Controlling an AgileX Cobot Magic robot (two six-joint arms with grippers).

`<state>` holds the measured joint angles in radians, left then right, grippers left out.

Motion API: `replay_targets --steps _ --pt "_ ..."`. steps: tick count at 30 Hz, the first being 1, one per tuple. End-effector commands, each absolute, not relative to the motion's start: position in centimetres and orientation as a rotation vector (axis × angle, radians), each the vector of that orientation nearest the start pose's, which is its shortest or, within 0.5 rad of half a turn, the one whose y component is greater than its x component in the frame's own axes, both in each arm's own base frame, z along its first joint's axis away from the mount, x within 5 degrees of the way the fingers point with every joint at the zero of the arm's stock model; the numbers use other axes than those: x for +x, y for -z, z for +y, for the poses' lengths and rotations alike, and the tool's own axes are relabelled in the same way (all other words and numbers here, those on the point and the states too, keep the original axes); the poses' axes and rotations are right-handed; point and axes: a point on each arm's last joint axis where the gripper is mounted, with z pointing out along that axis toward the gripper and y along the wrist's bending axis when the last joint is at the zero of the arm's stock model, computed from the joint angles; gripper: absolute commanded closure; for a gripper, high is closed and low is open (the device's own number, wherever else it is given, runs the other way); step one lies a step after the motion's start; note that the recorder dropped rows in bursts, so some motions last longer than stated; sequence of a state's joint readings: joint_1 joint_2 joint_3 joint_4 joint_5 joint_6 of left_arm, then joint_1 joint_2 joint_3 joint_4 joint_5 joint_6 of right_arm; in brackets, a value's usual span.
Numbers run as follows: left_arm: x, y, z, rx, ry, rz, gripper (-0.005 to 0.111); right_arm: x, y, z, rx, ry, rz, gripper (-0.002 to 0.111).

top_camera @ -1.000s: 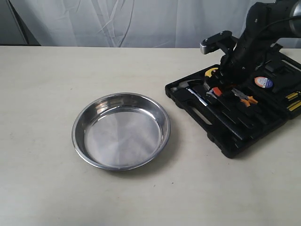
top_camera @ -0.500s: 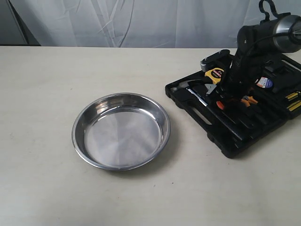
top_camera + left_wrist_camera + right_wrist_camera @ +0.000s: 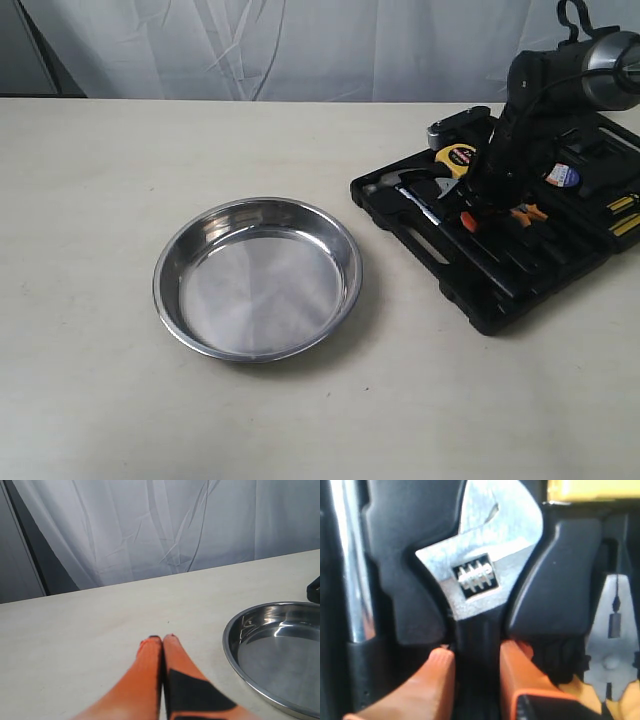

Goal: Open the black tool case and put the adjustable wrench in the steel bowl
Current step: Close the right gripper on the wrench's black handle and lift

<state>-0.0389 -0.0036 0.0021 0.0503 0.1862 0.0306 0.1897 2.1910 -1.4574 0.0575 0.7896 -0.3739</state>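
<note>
Remote op: my R gripper [image 3: 477,650] clamps the wrench [image 3: 480,575] by its handle, wrench lying in open case [image 3: 480,300] beside hammer [image 3: 400,185]. L gripper [image 3: 162,639] pinched closed, empty, near bowl [image 3: 257,278].

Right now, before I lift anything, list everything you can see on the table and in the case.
steel bowl: 1, shiny silver, mid-table, empty
black tool case: 1, black, open, right of the bowl
adjustable wrench: 1, silver head and black handle, seated in the case
hammer: 1, silver head, case end nearest the bowl
tape measure: 1, yellow, far side of the case
pliers: 1, orange handles, beside the wrench
table: 1, beige
curtain: 1, white, behind
left gripper: 1, orange, shut, over bare table near the bowl
right gripper: 1, orange, clamped on the wrench handle
</note>
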Motion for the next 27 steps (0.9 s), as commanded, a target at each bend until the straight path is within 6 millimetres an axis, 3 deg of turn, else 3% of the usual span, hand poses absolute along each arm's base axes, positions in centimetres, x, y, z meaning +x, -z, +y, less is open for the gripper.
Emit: replay_targets --steps 1,12,27 --pt "5.6 -19.7 -0.2 0.092 -0.032 1.661 0.106 41.0 -8.2 8.4 -0.744 -0.085 2.955 0.108" --pt "5.6 -19.7 -0.2 0.092 -0.032 1.661 0.106 41.3 -13.4 8.6 -0.693 -0.094 2.822 0.109" --pt "5.6 -19.7 -0.2 0.092 -0.032 1.661 0.106 40.9 -15.9 8.6 -0.680 -0.105 2.789 0.109"
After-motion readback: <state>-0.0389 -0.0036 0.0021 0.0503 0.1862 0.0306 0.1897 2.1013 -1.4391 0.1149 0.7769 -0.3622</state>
